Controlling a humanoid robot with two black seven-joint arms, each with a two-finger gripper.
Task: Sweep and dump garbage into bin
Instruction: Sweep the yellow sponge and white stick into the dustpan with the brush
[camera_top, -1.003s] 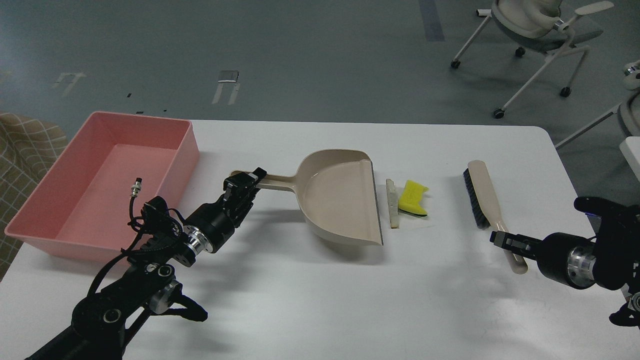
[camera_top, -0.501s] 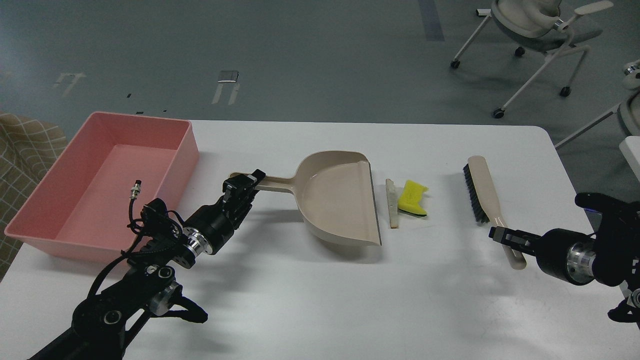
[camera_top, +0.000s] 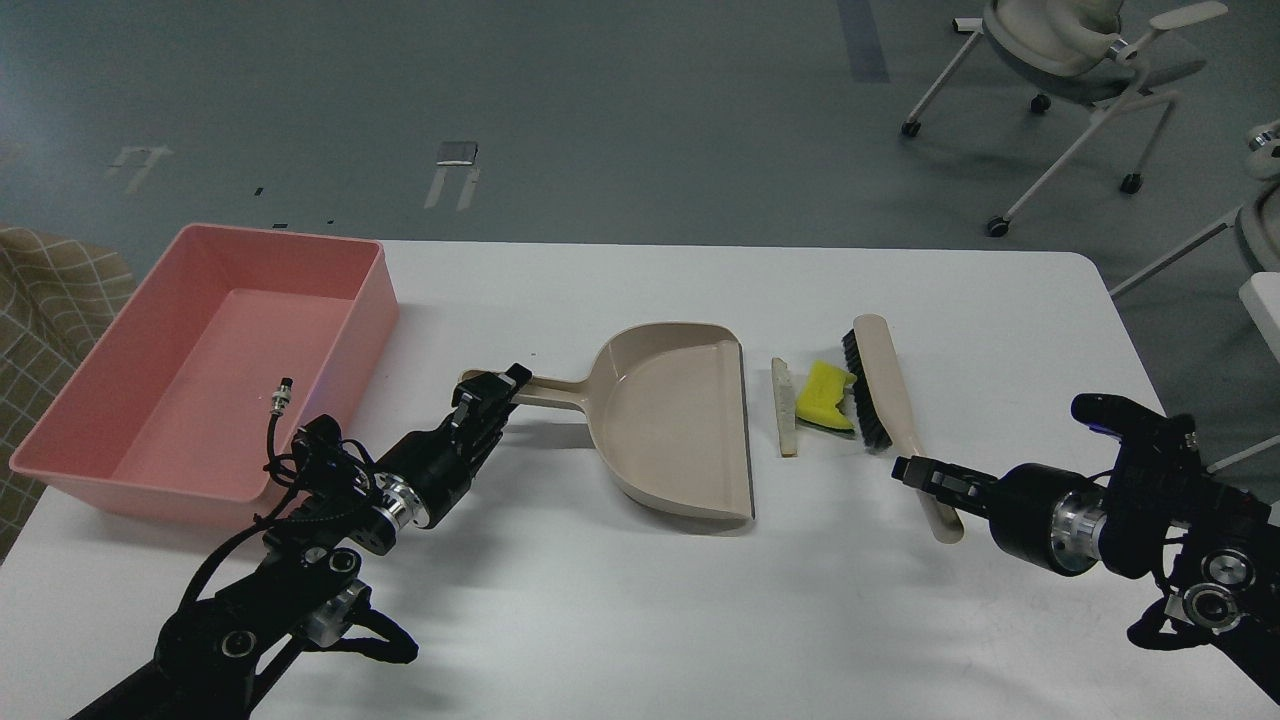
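A pale bread slice (camera_top: 786, 406) and a yellow sponge chunk (camera_top: 824, 393) lie on the white table (camera_top: 640, 600), just right of the beige dustpan (camera_top: 680, 420). My left gripper (camera_top: 490, 392) is shut on the dustpan's handle. My right gripper (camera_top: 925, 482) is shut on the handle of a beige brush (camera_top: 880, 385). The brush's black bristles touch the right side of the yellow chunk. The pink bin (camera_top: 60, 440) stands at the table's left edge, its inside showing nothing in it.
Office chairs (camera_top: 1080, 60) stand on the grey floor beyond the table's far right. A checked cloth (camera_top: 40, 290) lies left of the bin.
My right gripper has carried the brush leftward until its bristles reach the yellow chunk. The dustpan has dropped slightly toward the table. The scraps have barely moved.
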